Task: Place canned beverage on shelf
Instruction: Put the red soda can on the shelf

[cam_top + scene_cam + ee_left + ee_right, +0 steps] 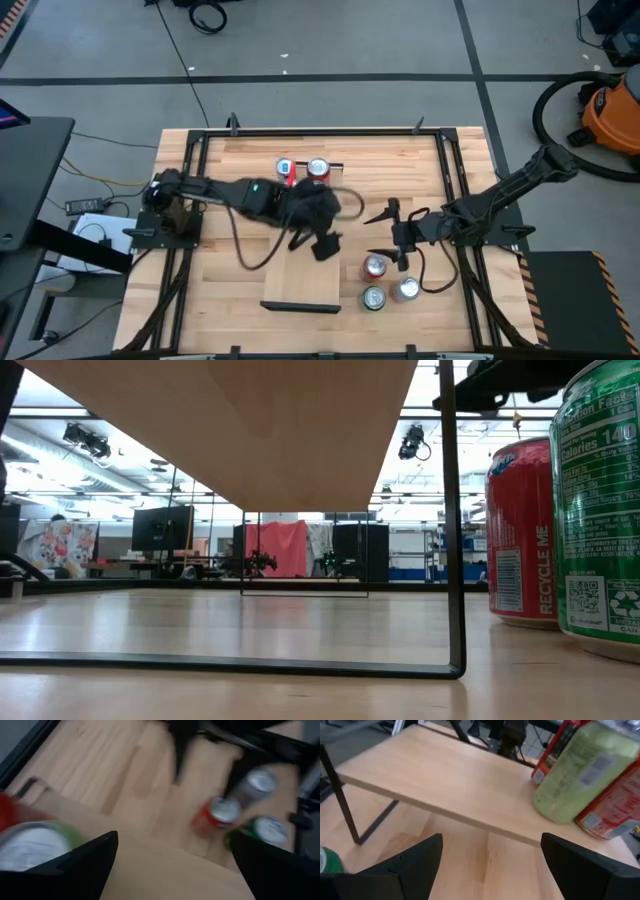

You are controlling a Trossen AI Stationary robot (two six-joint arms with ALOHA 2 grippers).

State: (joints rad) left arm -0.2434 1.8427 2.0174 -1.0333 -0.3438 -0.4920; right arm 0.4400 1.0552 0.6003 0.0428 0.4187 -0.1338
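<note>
The left gripper (322, 243), jaws wide and empty, hangs over the shelf (300, 280). The right gripper (385, 232), also open and empty, should probably square up on the red can (375, 266) before closing.

Shelf (300, 280) top: near end bare, open from above. Far end blocked by three cans (303, 169) and left gripper (310, 243) over the middle. Beside shelf's right edge, three cans (385, 281) crowd the table; right gripper (384, 233) near them.

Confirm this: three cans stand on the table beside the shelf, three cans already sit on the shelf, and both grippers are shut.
Not quite. The left gripper and right gripper are open and empty, as the wrist views show. The rest holds: three cans beside the shelf, three cans on it.
</note>
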